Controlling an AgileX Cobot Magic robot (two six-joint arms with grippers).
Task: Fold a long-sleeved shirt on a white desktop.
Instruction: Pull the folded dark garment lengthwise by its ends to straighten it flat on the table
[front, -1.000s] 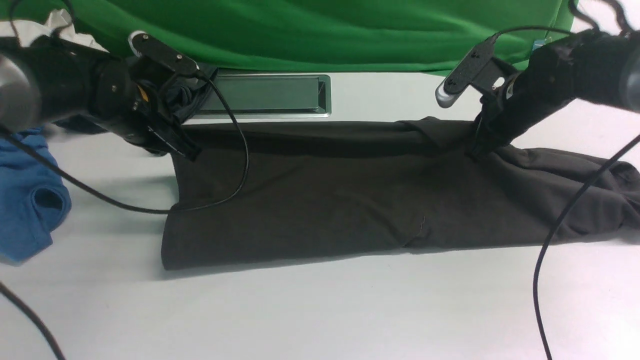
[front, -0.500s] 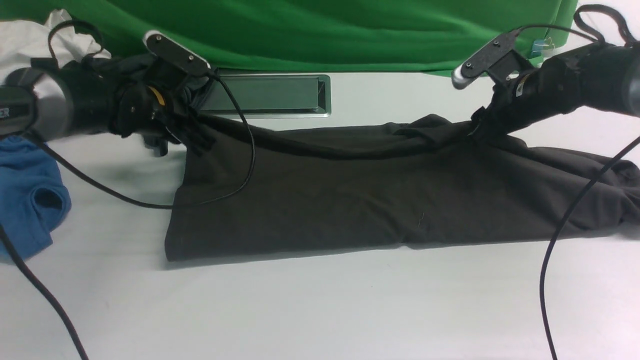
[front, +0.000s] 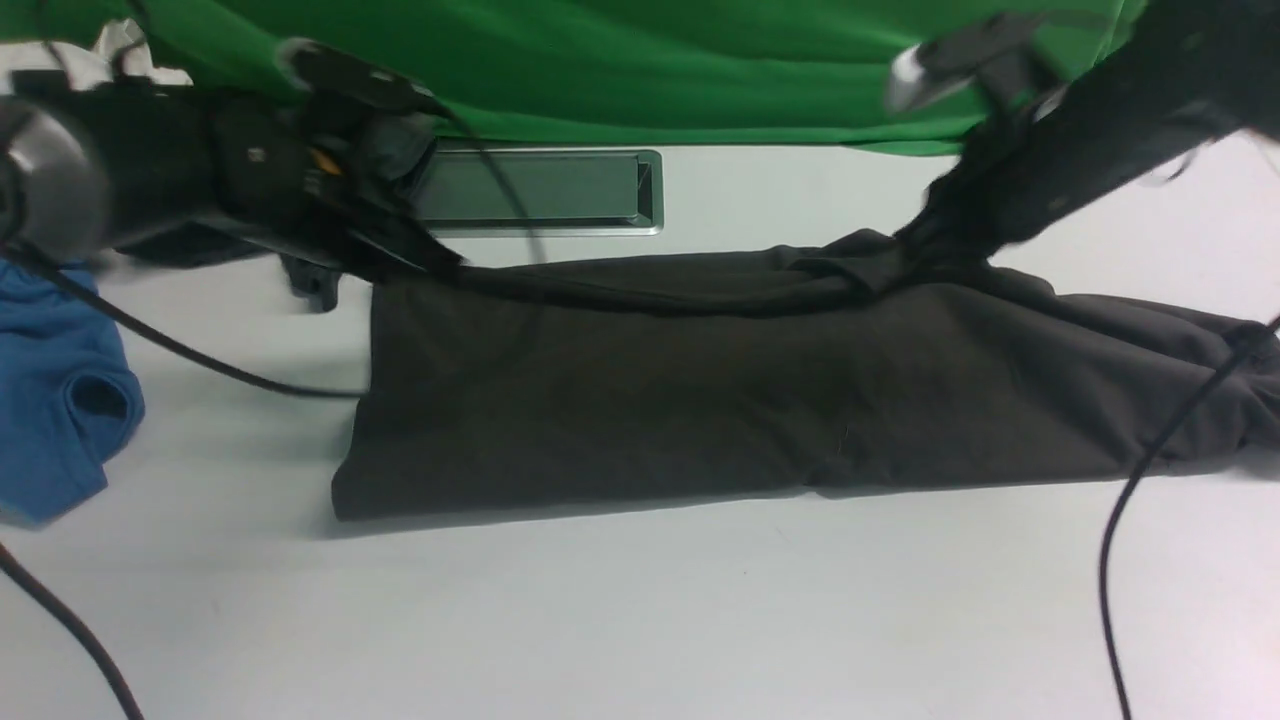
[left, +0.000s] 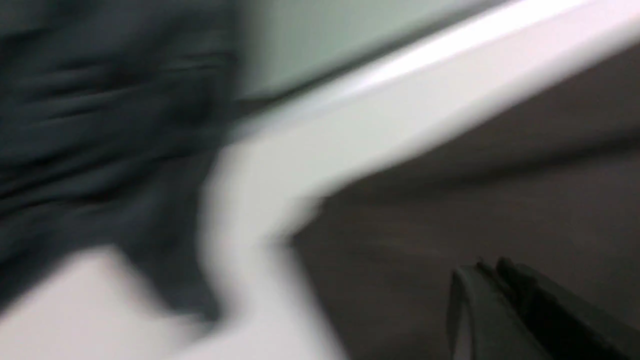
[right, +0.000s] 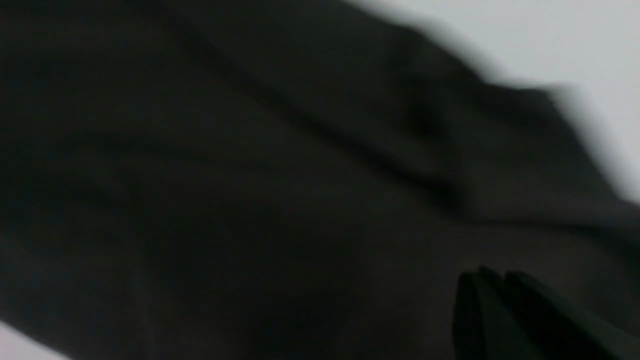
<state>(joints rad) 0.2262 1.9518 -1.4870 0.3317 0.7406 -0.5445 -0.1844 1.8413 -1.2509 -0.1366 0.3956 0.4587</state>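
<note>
The views are showing one black shirt, one blue shirt, one dark grey garment, one white cloth, one desktop, one grey plate, one green backdrop and two arms, the left arm carrying the left gripper and the right arm carrying the right gripper.

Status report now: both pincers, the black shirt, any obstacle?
Both shut on long-sleeved shirt, far edge raised: left pincer at left corner, right pincer further right. Aside, left: blue shirt. Over shirt's right end hangs black cable.
</note>
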